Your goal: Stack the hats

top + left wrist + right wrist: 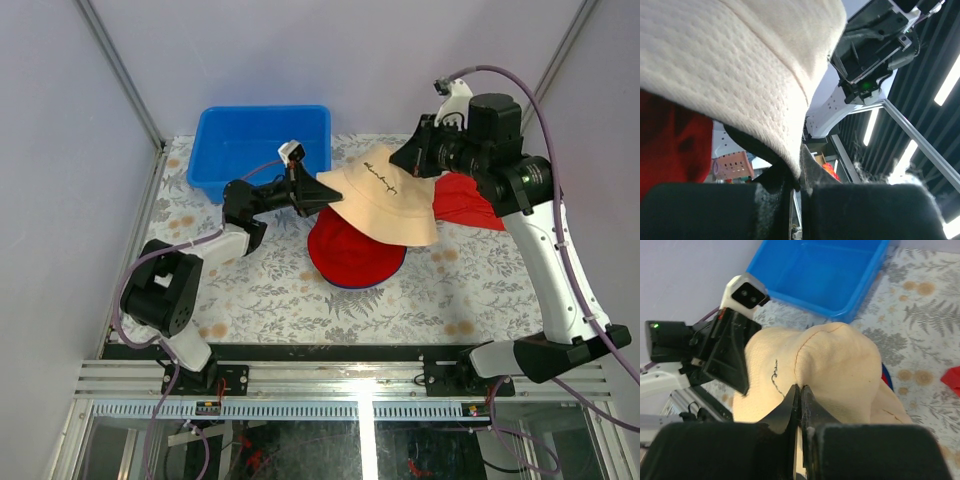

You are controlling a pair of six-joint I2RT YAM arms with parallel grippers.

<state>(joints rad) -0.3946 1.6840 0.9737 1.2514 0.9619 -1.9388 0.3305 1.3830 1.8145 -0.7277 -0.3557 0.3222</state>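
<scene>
From above, the beige hat (385, 195) hangs mid-frame, held up off the table (450, 290) between both arms. The left gripper (312, 195) is at its left brim and the right gripper (408, 160) at its upper right edge. Under it lies the red hat (350, 255), flat on the table and half covered by the beige brim, with a thin blue edge (350, 287) showing along its lower rim.

The overhead view doesn't settle the grips, but the wrist cameras do. In the left wrist view, the left gripper (799, 187) has its fingers pressed together on the beige hat (740, 75), pinching the brim where the black lining shows. Red fills the left edge of that frame; I can't tell which red piece it is. The right arm looms in the upper right.

In the right wrist view, the right gripper (800, 395) is also clamped on the beige hat (835, 365), its fingers nipping a fold of the crown. The left gripper (727, 347) sits just left of the hat.

Around them, the bin (260, 150) stands at upper left, behind the left gripper. The red cloth (465, 200) lies to the right, partly hidden by the beige hat and the right arm.
</scene>
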